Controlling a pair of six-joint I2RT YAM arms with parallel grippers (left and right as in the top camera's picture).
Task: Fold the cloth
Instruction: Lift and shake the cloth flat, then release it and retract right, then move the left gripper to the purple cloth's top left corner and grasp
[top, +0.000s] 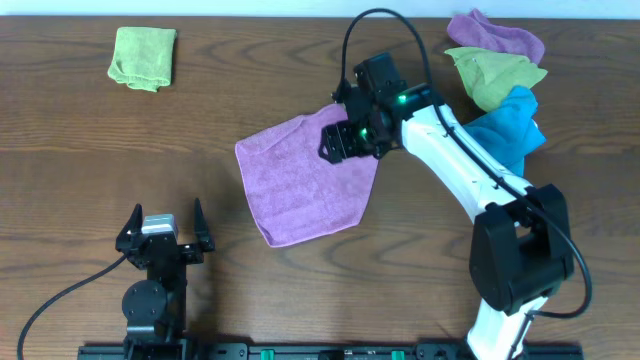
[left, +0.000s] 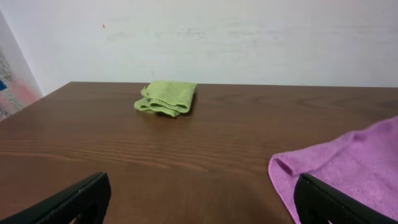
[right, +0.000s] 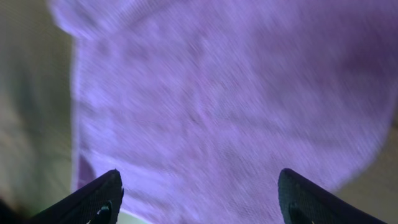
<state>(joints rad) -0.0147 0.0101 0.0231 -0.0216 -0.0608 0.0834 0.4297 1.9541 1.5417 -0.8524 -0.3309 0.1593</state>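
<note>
Left gripper (top: 167, 212) sat at the near edge of the table (top: 80, 150), fingers spread wide, nothing between them, parked well short of the cloth (top: 300, 190). That mauve towel lay open and flat mid-table, skewed like a diamond. Over its far right corner hung the right gripper (right: 199, 174), fingers apart and, as far as the blur allowed, pinching nothing. No fold looked made yet, so the smart play was to come down low on that far corner, nip only the hem, carry it across to the opposite edge and line the hems up before letting go, with the idle arm taking the neighbouring corner. Left wrist caught a curled lip on the towel's left corner, which overhead flattened out. Right wrist gave only smeared weave. Overhead showed the outline, plus the folded lime-green cloth (top: 143, 57) far left and the heap of cloths (top: 500, 80) far right.
</note>
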